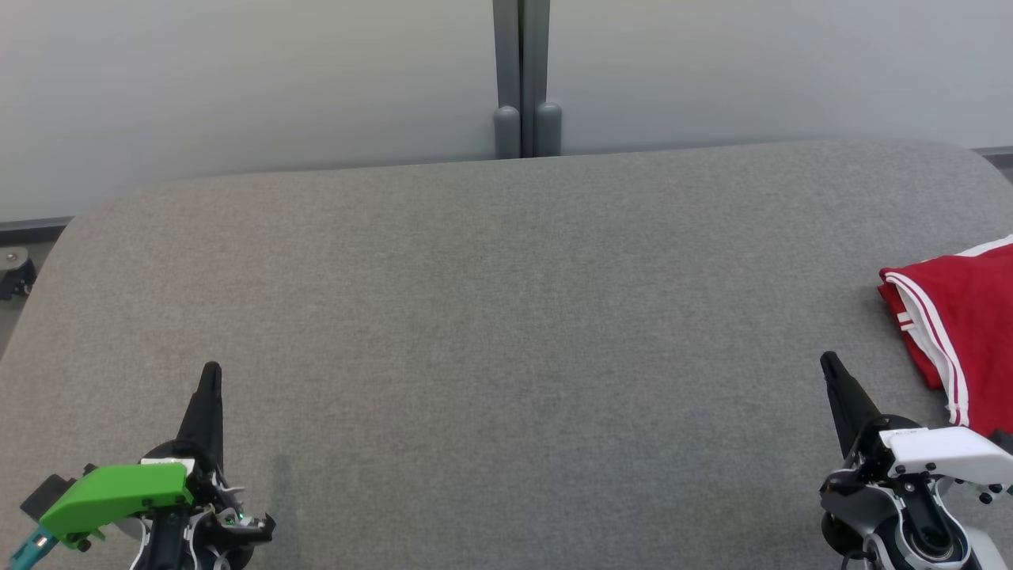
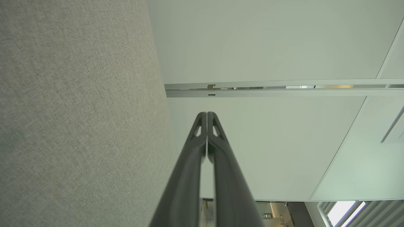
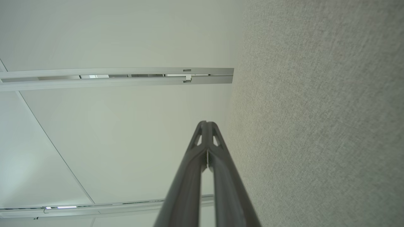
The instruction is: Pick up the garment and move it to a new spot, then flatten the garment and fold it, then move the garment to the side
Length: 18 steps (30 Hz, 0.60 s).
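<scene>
Resting shut and empty: left gripper (image 1: pixel 210 370), right gripper (image 1: pixel 826 360), at the near corners of the grey table (image 1: pixel 506 317).
Red layered cloth (image 1: pixel 969 332) with white-striped hems lay at the right edge, just beyond the right gripper and cropped; whether it was the task's piece could not be told.

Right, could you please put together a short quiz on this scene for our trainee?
1. True or false: the left gripper and the right gripper are both shut.
2. The red cloth with white-striped hems lies at which edge of the grey fabric table: A left, B far, C right?
3. Fill in: the left gripper's wrist cover is ____.
Key: 1 true; 2 C; 3 green.
</scene>
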### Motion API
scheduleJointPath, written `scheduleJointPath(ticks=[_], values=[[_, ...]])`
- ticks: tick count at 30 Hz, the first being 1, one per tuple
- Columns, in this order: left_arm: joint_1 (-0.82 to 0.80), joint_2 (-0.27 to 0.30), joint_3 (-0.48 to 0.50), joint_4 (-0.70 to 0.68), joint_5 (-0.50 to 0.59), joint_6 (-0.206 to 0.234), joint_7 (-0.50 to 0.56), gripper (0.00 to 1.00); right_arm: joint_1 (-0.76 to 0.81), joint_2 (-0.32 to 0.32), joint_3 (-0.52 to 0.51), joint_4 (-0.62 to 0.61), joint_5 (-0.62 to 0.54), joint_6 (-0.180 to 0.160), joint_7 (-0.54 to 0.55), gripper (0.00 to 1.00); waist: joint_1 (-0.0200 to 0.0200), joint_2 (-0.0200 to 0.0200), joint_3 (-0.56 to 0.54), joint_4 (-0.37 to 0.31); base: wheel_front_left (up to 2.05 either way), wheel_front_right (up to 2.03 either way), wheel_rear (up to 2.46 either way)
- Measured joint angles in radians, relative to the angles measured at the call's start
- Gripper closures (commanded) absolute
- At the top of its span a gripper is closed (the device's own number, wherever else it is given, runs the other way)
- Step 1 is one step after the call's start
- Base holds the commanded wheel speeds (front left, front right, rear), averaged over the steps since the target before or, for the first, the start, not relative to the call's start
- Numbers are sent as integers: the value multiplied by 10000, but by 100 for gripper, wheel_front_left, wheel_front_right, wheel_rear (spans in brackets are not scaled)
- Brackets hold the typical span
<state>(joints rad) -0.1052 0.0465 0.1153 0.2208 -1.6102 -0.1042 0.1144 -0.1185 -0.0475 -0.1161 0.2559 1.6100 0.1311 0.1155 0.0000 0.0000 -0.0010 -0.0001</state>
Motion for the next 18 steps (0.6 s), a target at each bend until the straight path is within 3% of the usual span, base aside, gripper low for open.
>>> scheduleJointPath(ticks=[18], values=[[-1,0,0,0,0,2,0,100,-1,0,0,-2,0,-2,0,100,0,0,0,0,0,0,0]])
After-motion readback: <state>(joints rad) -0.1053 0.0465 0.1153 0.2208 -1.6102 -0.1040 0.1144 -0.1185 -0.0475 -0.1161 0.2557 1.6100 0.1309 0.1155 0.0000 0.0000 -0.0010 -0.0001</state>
